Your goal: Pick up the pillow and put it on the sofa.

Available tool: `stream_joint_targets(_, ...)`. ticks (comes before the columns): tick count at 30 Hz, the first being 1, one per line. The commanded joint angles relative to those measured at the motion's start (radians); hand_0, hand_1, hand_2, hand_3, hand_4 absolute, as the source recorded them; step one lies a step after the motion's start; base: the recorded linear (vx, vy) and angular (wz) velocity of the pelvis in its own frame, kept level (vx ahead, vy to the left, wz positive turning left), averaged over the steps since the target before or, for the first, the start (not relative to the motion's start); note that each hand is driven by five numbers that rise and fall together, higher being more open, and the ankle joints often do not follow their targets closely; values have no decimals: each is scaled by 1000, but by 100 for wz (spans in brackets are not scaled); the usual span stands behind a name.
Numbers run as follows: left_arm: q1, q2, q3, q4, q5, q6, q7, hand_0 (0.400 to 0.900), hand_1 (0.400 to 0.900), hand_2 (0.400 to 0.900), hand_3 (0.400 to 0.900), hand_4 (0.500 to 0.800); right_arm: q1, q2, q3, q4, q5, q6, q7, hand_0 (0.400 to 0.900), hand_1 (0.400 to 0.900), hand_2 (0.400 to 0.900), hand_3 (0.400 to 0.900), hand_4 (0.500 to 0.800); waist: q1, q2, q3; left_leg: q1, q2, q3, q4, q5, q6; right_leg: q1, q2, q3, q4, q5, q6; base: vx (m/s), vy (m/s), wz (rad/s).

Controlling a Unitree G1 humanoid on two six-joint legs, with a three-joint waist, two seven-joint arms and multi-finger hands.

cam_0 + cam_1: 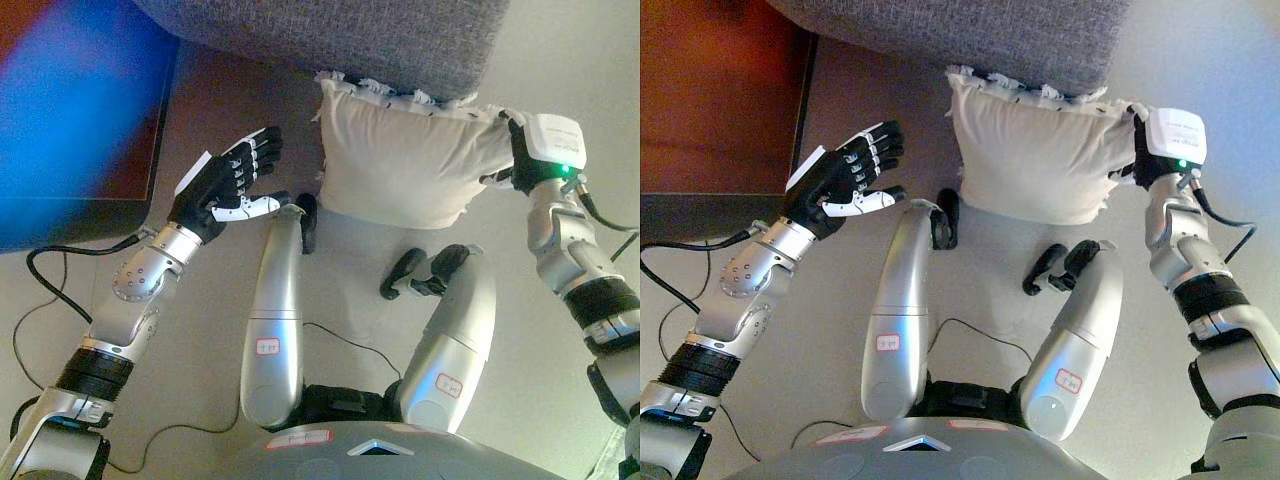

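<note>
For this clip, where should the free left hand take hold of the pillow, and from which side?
Probably the pillow's bare left edge, approached from the robot's left. The pillow leans against the grey sofa, its right edge already at the right hand, while the left hand hovers open beside the left edge, palm toward it. Gripping opposite sides should keep the soft, frilled cushion level when lifted.

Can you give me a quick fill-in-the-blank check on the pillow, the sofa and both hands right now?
1. The cream pillow leans against the grey ____ behind it.
2. The ____ hand is spread open, off the pillow.
3. The right hand is at the pillow's ____ edge, fingers hidden.
4. The pillow's lower edge rests on the ____.

Missing words: sofa; left; right; floor
</note>
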Motion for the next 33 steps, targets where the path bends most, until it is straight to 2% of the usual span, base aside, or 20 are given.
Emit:
stream_joint_targets(1, -19, 10, 3, -128, -50, -87, -23, 900, 900, 900, 900, 800, -118, -100, -6, 32, -8, 21, -69, 900, 900, 900, 900, 800, 19, 54, -4, 95, 15, 15, 114, -193, 20, -26, 15, 72, 38, 75, 109, -11, -3, 9)
stream_joint_targets(12, -8, 16, 14, -140, -73, -82, -67, 900, 900, 900, 900, 800, -229, -116, 84, 166, 31, 2, 23, 900, 900, 900, 900, 800, 47, 74, -2, 29, 13, 14, 183, -202, 13, -72, -11, 92, 92, 71, 121, 1, 11, 8)
stream_joint_targets(16, -2, 19, 18, -140, -81, -82, -79, 900, 900, 900, 900, 800, -263, -118, 109, 202, 76, 16, 92, 900, 900, 900, 900, 800, 60, 76, -2, 6, 10, 13, 218, -212, 9, -76, -18, 92, 115, 65, 126, 25, 0, 12)
stream_joint_targets(17, -3, 18, 19, -138, -82, -80, -86, 900, 900, 900, 900, 800, -274, -116, 114, 222, 88, 7, 107, 400, 400, 400, 400, 500, 65, 76, -2, -6, 8, 11, 233, -217, 6, -81, -21, 92, 122, 63, 126, 10, -18, 12)
stream_joint_targets(22, -13, 16, 20, -132, -76, -82, -95, 900, 900, 900, 900, 800, -320, -108, 125, 277, 131, -28, 140, 400, 400, 400, 400, 500, 77, 75, -2, -32, 1, 9, 242, -225, 7, -94, -26, 87, 122, 62, 127, -6, -10, 7)
stream_joint_targets(27, 0, 16, 27, -139, -67, -83, -100, 900, 900, 900, 900, 800, -312, -111, 114, 245, 148, -5, 125, 400, 400, 400, 400, 500, 81, 73, -2, -33, 1, 7, 229, -214, 10, -79, -27, 78, 101, 69, 128, 10, -3, 5)
stream_joint_targets(33, 29, 21, 43, -147, -65, -84, -117, 900, 900, 900, 900, 800, -265, -110, 79, 224, 151, -33, 92, 400, 400, 400, 400, 500, 79, 72, -2, -26, 12, 3, 235, -211, 9, -61, -25, 79, 94, 74, 133, 24, -6, 1)
